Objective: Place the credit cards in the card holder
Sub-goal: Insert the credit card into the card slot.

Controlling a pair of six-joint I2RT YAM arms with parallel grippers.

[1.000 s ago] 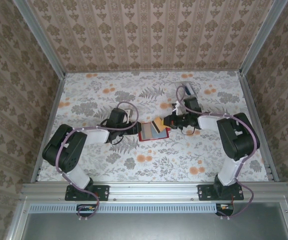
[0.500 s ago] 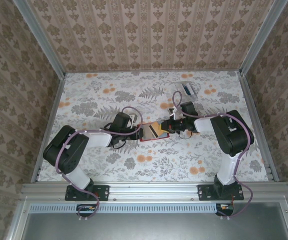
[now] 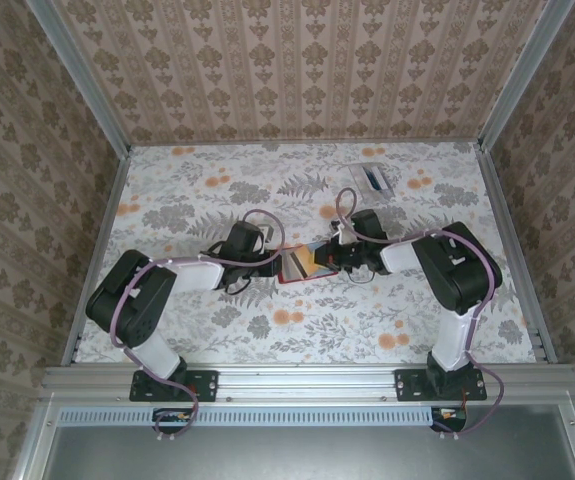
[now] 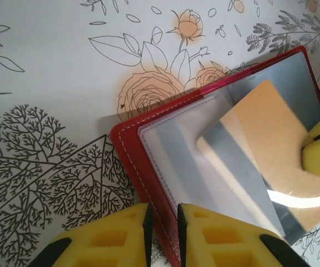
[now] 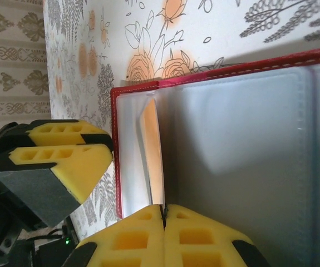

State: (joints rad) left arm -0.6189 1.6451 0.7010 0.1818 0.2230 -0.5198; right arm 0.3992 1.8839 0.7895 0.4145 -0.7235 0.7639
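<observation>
At frame bottom the left gripper (image 4: 162,238) is closing on the card holder's (image 4: 127,147) edge, to steady it open so the right gripper (image 5: 163,231), pinching a credit card (image 5: 151,144), can feed it in.

Robot test cell, laboratory type: floral-print tabletop (image 3: 217,330) boxed by damask-wallpapered panels (image 3: 297,70) on aluminium frame posts (image 3: 79,75), two arm bases (image 3: 174,385) bolted to a rail (image 3: 307,379) along its near edge.

red folding card holder (image 4: 127,153) is showing grey-blue inner face | tan flat card (image 4: 262,125) is bearing grey stripe | table (image 4: 48,83) is showing white cloth, grey leaves, orange roses
</observation>
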